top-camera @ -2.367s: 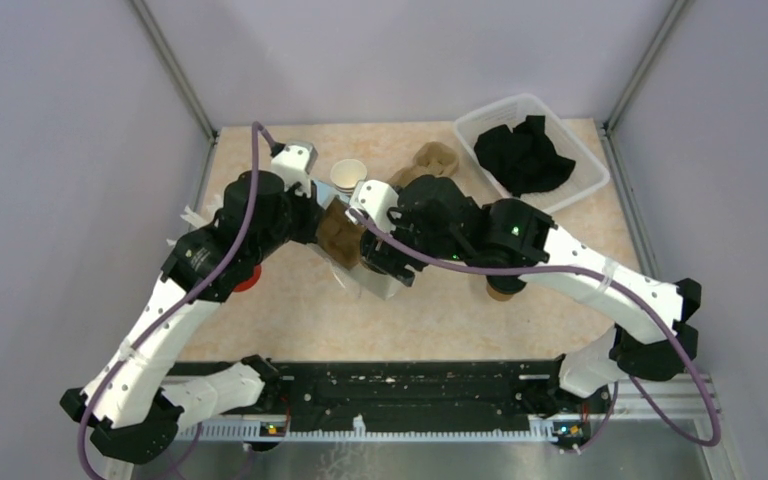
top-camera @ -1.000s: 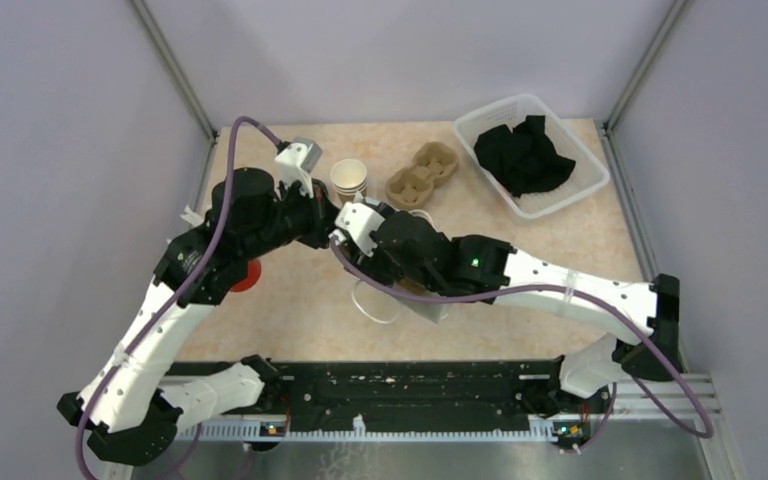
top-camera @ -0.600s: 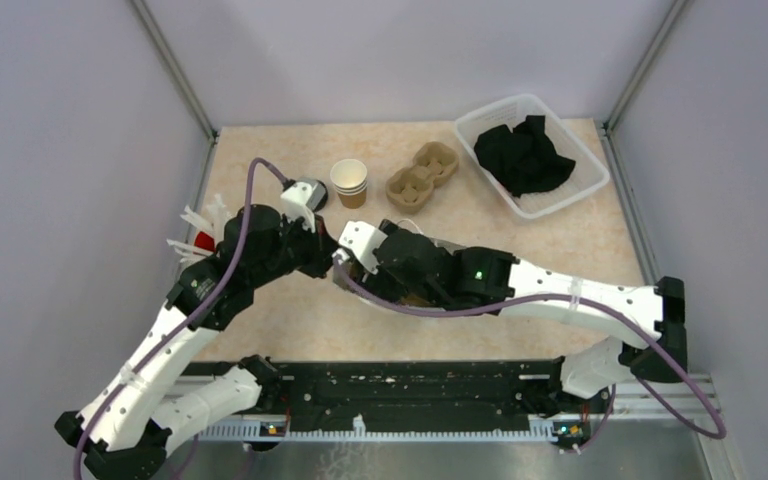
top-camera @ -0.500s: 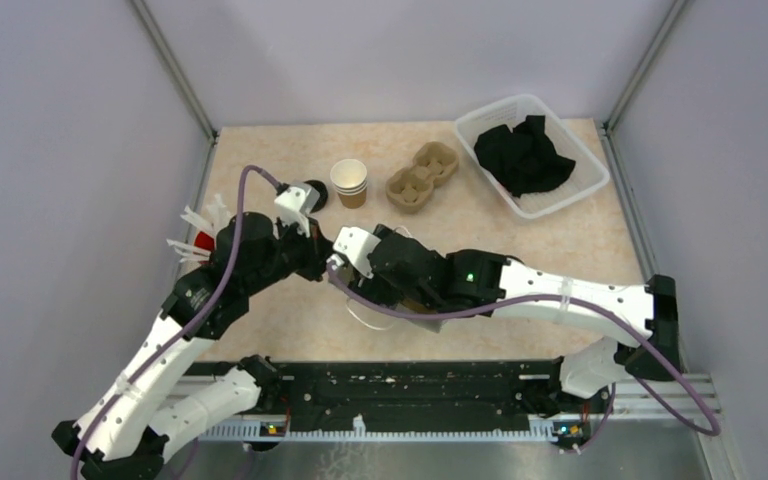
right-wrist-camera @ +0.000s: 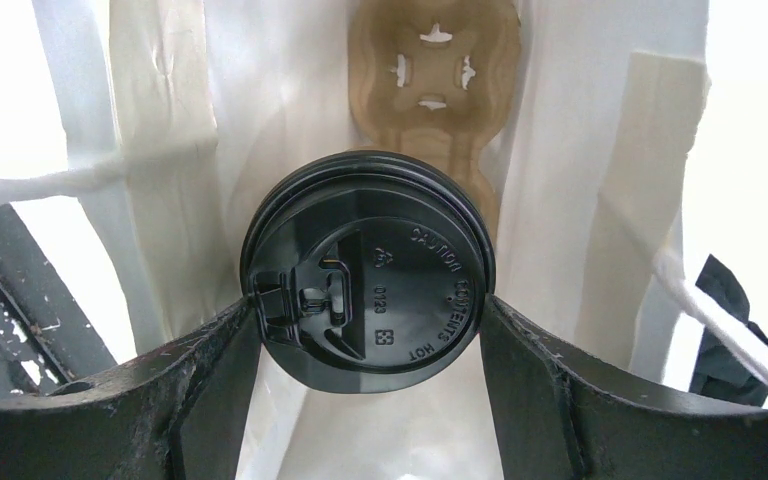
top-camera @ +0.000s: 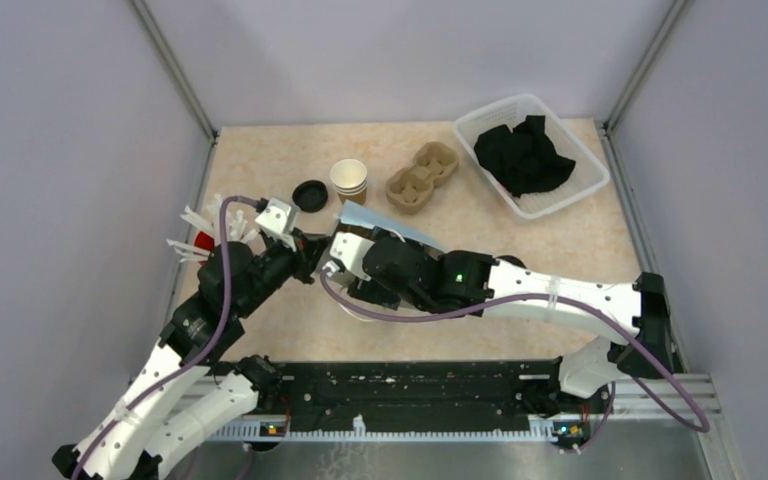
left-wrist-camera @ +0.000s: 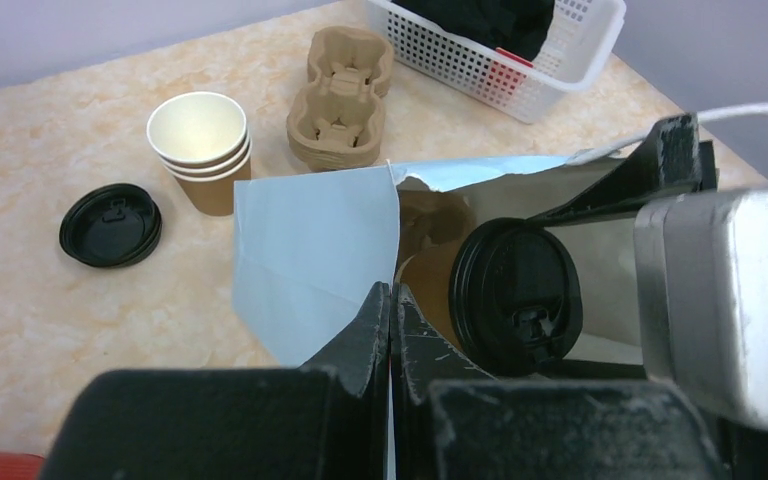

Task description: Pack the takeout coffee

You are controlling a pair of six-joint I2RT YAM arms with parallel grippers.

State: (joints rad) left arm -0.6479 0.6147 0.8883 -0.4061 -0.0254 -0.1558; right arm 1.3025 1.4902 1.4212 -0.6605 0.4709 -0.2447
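My right gripper is shut on a kraft paper cup with a black lid and holds it inside a white paper bag. A brown two-hole carrier lies at the bag's bottom, beyond the cup. My left gripper is shut on the bag's rim, and the lidded cup shows in the bag's mouth. In the top view the bag lies between the two wrists. A stack of open kraft cups and a loose black lid stand on the table behind.
A second cardboard carrier lies at the back centre. A white basket of black cloth stands at the back right. A red cup of white sticks is at the left wall. The bag's string handles hang beside my right fingers.
Both wrists and the bag have moved toward the near side. The left arm has drawn back, and the loose black lid has come into view. The right gripper is deeper in the bag.
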